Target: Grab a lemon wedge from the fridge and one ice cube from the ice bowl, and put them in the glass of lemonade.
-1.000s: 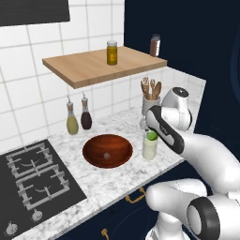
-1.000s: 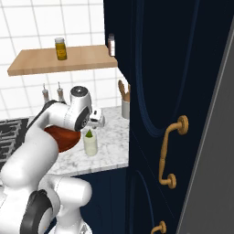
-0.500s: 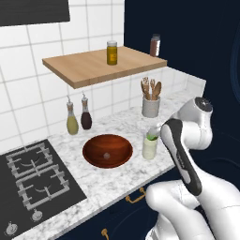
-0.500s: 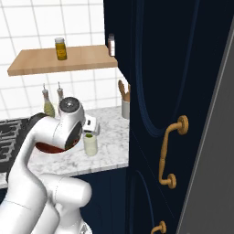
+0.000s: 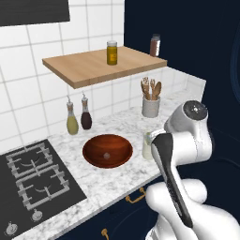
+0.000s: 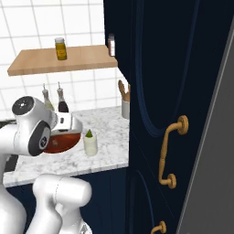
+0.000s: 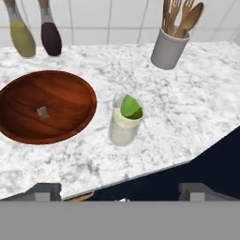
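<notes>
Your gripper [image 7: 120, 190] stands wide open and holds nothing; in the hand view its two finger tips rise far apart at the bottom edge, over the front edge of the marble counter [image 7: 187, 108]. Just ahead of them you see the glass of lemonade [image 7: 124, 121], upright on the counter, with the lemon wedge [image 7: 131, 107] already sitting in its mouth, above the pale liquid. In the right base view the wedge [image 6: 89, 134] pokes up from the glass [image 6: 90, 144].

Just beside the glass stands the ice bowl [image 7: 46, 106], apart from it. One small pale ice cube [image 7: 43, 112] lies near the middle of the bowl.

Behind the glass, near the tiled wall, you find the white crock [image 7: 168, 48] with wooden utensils. Behind the bowl stand two bottles, one yellow [image 7: 21, 37] and one dark [image 7: 50, 36].

In the left base view the gas stove [image 5: 33, 176] lies to the left of the bowl [image 5: 107, 150], and a wooden shelf [image 5: 101, 65] above carries two jars.
</notes>
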You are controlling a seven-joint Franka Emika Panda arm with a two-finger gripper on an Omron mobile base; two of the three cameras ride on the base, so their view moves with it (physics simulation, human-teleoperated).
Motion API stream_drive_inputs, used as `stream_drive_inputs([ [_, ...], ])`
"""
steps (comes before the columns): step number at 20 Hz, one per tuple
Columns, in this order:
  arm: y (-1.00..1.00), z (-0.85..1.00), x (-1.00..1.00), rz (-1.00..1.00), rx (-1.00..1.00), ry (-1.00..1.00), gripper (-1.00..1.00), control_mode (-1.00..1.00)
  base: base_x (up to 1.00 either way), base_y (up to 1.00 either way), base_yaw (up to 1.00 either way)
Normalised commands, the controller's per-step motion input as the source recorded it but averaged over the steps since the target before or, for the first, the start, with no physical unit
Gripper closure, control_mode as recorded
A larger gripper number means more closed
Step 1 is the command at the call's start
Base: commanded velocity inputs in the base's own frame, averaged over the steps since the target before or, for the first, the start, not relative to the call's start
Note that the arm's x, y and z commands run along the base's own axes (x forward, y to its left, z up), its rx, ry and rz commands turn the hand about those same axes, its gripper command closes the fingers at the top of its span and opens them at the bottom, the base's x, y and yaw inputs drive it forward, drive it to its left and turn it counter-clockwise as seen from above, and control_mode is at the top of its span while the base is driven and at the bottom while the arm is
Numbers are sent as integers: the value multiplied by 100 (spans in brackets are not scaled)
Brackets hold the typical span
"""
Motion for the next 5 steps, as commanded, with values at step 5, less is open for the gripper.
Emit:
stream_drive_inputs([
  [5, -1, 5, -69, 0, 0, -10, -100, -100, 0, 0, 0],
])
